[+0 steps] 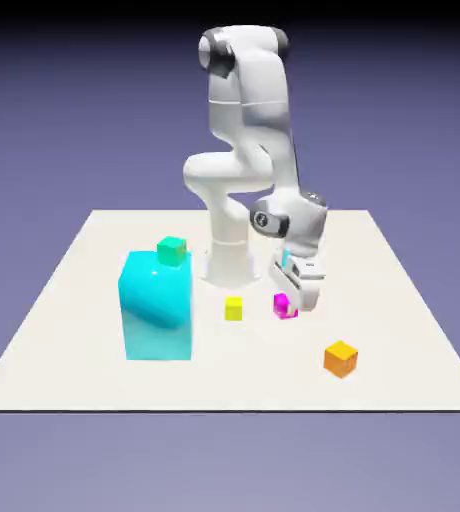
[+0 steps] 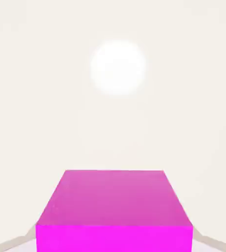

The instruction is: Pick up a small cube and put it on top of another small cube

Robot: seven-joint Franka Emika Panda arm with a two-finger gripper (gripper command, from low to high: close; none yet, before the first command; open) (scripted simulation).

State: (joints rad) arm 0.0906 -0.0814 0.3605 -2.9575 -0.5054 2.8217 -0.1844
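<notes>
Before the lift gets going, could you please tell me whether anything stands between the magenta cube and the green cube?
The large cyan block bears the green cube; nothing visible tops that. The yellow cube sits low between.

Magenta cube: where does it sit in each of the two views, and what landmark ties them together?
Exterior view: right of center, a little below mid-height, at the gripper, the magenta cube on the pale tabletop.
Hand view: large at the bottom middle, between the finger tips, cut off by the lower edge.
Shared landmark: the pale tabletop, which surrounds the cube in both.
</notes>
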